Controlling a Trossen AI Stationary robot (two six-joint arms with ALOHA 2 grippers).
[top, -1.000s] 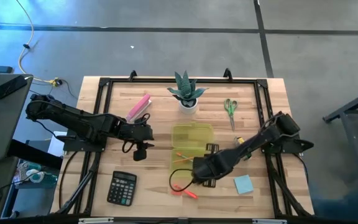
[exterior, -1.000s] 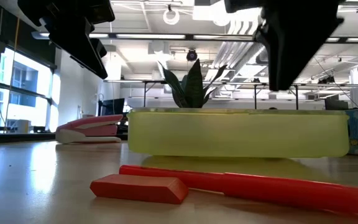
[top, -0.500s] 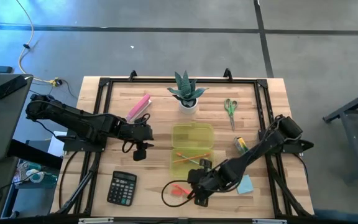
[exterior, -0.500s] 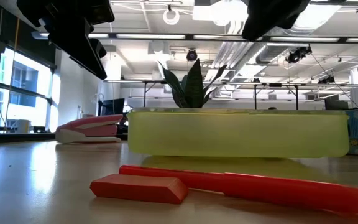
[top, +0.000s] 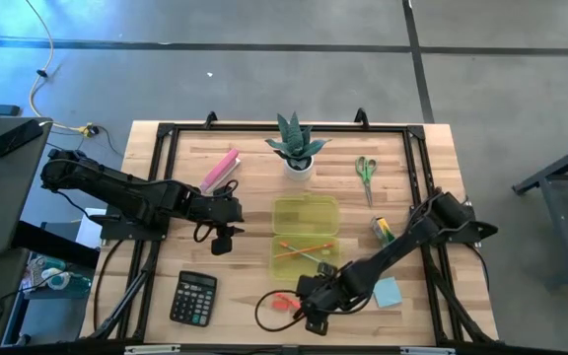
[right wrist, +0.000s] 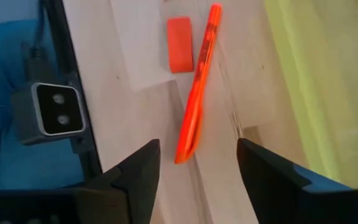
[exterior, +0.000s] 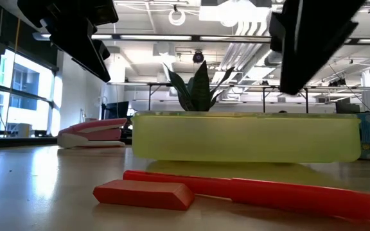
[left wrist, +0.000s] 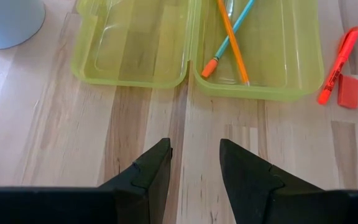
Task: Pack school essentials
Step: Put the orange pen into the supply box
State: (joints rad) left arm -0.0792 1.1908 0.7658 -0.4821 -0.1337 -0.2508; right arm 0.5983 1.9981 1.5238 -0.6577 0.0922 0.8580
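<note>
- The light wooden table (top: 235,286) carries, along its near edge, a black calculator (top: 193,298), a small red-orange eraser (right wrist: 179,35) and a red-orange pen (right wrist: 197,81); the right gripper (right wrist: 194,167) hangs above the pen, fingers apart, holding nothing.
- A light-blue note pad (top: 387,292) lies just right of that arm.
- Mid-table, the open yellow-green case (left wrist: 197,46) holds an orange pencil (left wrist: 232,40) and a blue-green one (left wrist: 229,38) (crossed).
- The left gripper (left wrist: 194,165) hovers over bare wood beside it, fingers apart.
- Farther back: green-handled scissors (top: 365,172), a potted plant (top: 297,145), a pink bar (top: 220,171).
- Beyond lies grey floor; the low view shows a ceiling-lit hall.
</note>
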